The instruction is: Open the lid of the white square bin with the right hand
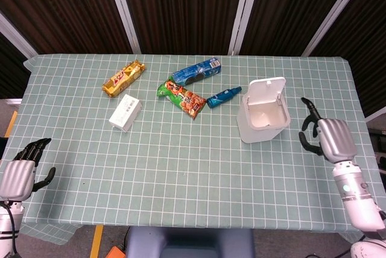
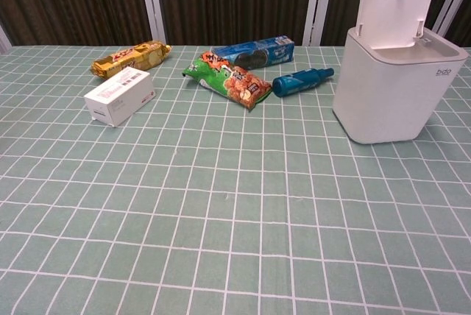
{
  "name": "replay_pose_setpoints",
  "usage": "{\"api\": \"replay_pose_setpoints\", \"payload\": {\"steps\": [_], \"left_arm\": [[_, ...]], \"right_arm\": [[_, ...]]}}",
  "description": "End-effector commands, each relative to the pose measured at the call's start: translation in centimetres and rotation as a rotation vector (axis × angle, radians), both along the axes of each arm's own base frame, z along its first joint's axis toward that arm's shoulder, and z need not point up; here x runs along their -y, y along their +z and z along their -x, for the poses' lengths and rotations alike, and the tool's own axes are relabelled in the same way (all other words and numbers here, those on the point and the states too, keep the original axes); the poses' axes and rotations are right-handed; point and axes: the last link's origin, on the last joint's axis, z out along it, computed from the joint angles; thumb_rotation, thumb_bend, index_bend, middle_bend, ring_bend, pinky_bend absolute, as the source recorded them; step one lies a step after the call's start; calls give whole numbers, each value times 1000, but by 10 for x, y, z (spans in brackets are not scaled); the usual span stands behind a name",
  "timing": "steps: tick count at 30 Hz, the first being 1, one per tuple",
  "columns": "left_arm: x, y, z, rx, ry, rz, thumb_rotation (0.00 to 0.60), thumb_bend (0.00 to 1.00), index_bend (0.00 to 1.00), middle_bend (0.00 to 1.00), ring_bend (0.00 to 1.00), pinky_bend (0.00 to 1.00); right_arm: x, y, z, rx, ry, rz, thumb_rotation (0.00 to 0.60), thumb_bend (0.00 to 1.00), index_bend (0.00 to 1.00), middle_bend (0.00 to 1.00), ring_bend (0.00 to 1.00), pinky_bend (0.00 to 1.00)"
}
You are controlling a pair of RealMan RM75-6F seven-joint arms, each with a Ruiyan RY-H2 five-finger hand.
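The white square bin [image 1: 260,126] [image 2: 394,90] stands on the right half of the table. Its lid [image 1: 266,88] [image 2: 394,4] is up, hinged at the far side, and the pale inside shows from above. My right hand [image 1: 329,137] is to the right of the bin, clear of it, fingers apart and holding nothing; the chest view does not show it. My left hand [image 1: 23,170] hangs off the table's near left corner, fingers spread and empty.
Left of the bin lie a blue bottle [image 1: 223,96], a green and orange snack bag [image 1: 183,98], a blue biscuit pack [image 1: 196,71], a gold bar pack [image 1: 123,78] and a white box [image 1: 125,112]. The checked tablecloth [image 1: 181,173] covers the table.
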Motion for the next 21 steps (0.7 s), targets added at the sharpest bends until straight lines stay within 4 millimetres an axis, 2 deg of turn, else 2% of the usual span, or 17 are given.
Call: {"api": "replay_pose_setpoints", "payload": {"steps": [1, 2, 5, 9, 13, 16, 21], "left_arm": [[0, 1, 0, 1, 0, -3, 600, 382, 116, 133, 158, 322], [1, 1, 0, 1, 0, -4, 600, 383, 116, 133, 158, 322], [1, 2, -1, 1, -2, -8, 600, 383, 116, 134, 158, 322], [2, 2, -3, -3, -6, -9, 600, 383, 115, 136, 158, 322], [3, 1, -3, -4, -7, -9, 600, 382, 115, 137, 158, 322], [3, 0, -5, -8, -15, -5, 600, 384, 115, 137, 158, 322], [4, -3, -7, -18, -26, 8, 600, 383, 115, 139, 158, 322]], "right_arm": [[-26, 7, 15, 38, -2, 91, 600, 336, 0, 108, 113, 412], [-32, 8, 19, 44, -1, 112, 600, 296, 0, 72, 64, 298], [-57, 4, 33, 46, 11, 152, 600, 237, 0, 18, 2, 138], [-80, -4, 48, 46, 24, 142, 600, 194, 0, 0, 0, 115], [-86, -6, 52, 44, 25, 133, 600, 185, 0, 0, 0, 113], [-99, -17, 64, 36, -3, 84, 600, 185, 0, 0, 0, 111], [-92, -33, 77, 25, -3, 16, 600, 186, 0, 0, 0, 108]]}}
